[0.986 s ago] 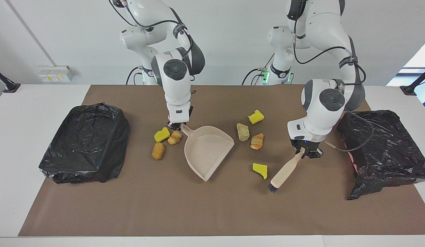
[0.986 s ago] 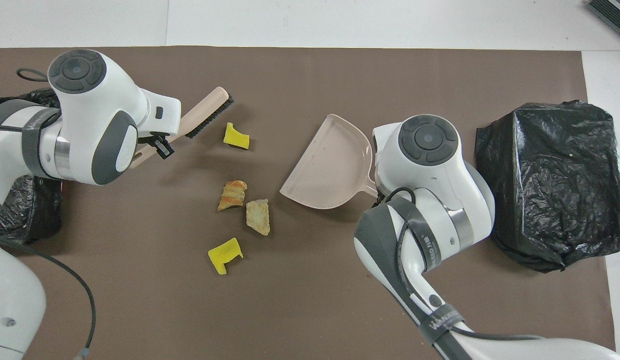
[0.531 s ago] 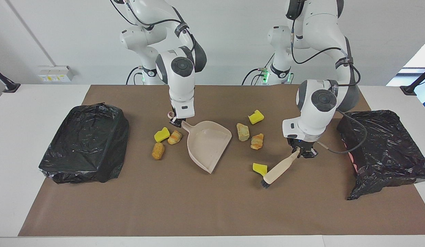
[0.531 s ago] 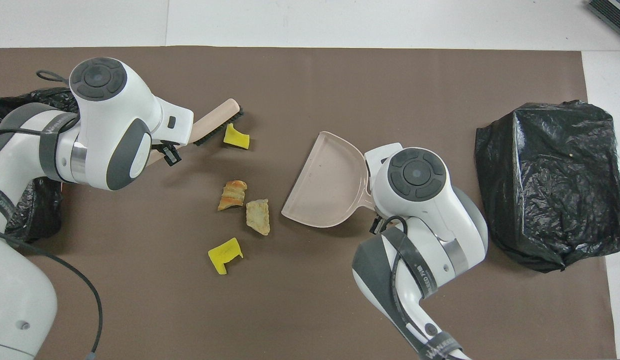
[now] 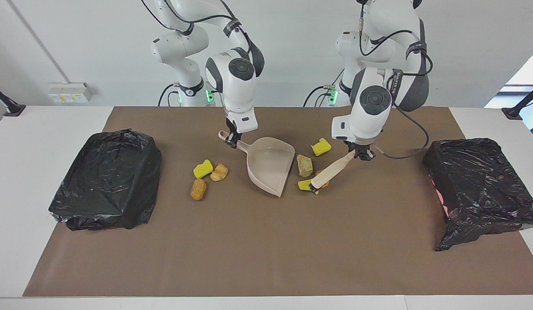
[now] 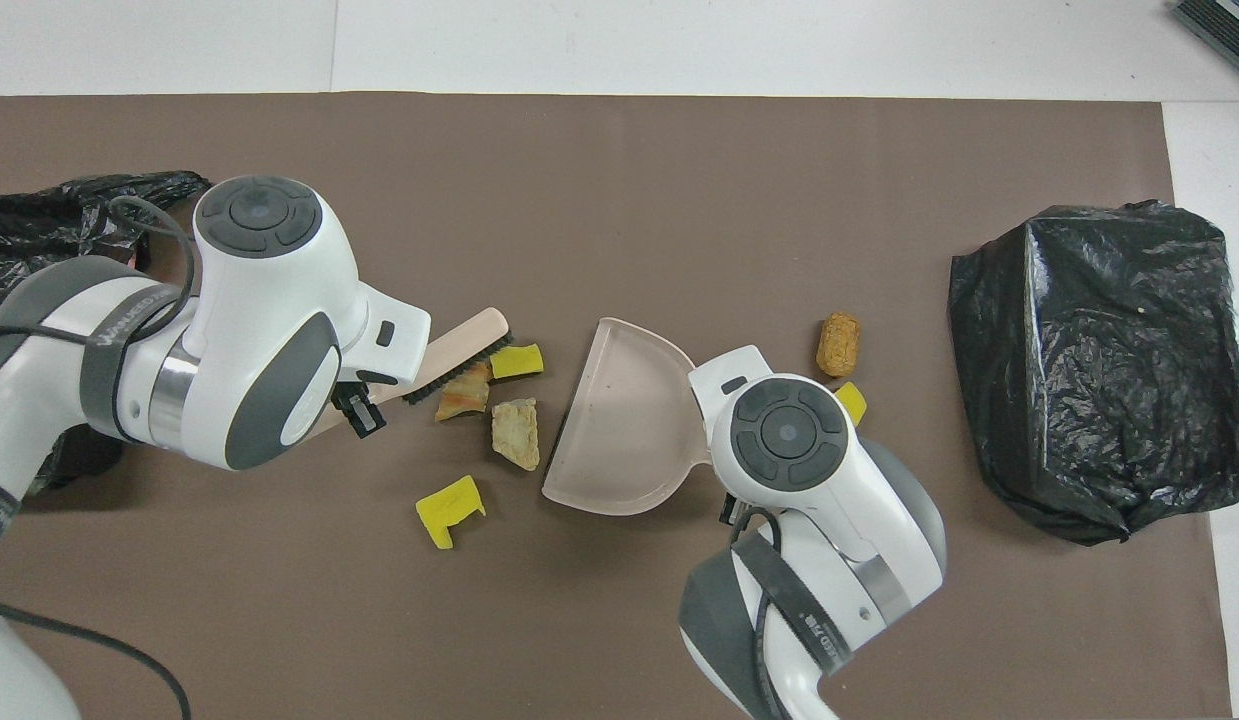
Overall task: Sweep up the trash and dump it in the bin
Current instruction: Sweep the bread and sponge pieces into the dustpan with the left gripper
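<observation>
My left gripper [image 5: 359, 154] is shut on the handle of the beige brush [image 5: 331, 171]. Its bristles rest against a yellow foam chunk [image 5: 303, 185] beside a croissant piece [image 6: 463, 390] and a pale beige lump [image 5: 304, 165]. My right gripper [image 5: 232, 140] is shut on the handle of the beige dustpan [image 5: 268, 165], tilted with its open edge facing those pieces. Another yellow chunk [image 5: 321, 147] lies nearer to the robots. Toward the right arm's end lie a yellow chunk [image 5: 202, 168], a croissant [image 5: 219, 172] and a bread lump [image 5: 198, 189].
A black-bagged bin [image 5: 105, 178] stands at the right arm's end of the brown mat [image 5: 249, 258]. Another black bag [image 5: 481, 189] lies at the left arm's end. White table edge surrounds the mat.
My left gripper swept the brush toward the robots and the dustpan, pushing the yellow chunk up to the croissant and beige lump. My right gripper drew the dustpan nearer the robots and turned it.
</observation>
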`<act>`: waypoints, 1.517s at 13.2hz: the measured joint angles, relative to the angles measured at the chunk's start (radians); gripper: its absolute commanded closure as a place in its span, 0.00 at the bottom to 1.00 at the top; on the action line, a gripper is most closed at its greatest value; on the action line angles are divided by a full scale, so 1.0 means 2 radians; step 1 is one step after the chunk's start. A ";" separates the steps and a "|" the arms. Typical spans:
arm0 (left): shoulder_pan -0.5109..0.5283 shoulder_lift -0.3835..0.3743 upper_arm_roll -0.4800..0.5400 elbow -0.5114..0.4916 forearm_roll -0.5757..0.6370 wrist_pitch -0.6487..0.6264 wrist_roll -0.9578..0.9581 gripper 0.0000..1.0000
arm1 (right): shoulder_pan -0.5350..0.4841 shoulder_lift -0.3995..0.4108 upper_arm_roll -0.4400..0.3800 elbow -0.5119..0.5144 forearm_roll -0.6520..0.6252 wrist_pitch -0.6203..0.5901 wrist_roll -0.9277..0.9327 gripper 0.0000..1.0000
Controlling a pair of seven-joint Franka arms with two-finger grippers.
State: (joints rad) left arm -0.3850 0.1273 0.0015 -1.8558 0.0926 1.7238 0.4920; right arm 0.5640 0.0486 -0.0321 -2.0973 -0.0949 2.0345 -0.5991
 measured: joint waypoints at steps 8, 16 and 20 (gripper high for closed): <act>0.004 -0.044 0.006 -0.125 -0.004 0.107 -0.291 1.00 | -0.004 0.000 -0.002 -0.004 0.035 -0.012 -0.067 1.00; -0.077 -0.051 -0.002 -0.167 -0.108 0.154 -0.305 1.00 | -0.003 0.009 -0.001 -0.006 0.035 -0.005 -0.067 1.00; -0.140 -0.061 -0.004 -0.167 -0.152 0.136 -0.315 1.00 | -0.003 0.009 -0.001 -0.006 0.035 -0.005 -0.067 1.00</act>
State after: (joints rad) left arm -0.6654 0.0059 -0.0065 -2.1889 -0.2108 1.9959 -0.1390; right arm 0.5589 0.0667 -0.0341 -2.1084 -0.0246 2.0252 -0.7324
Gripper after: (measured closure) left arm 0.744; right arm 0.687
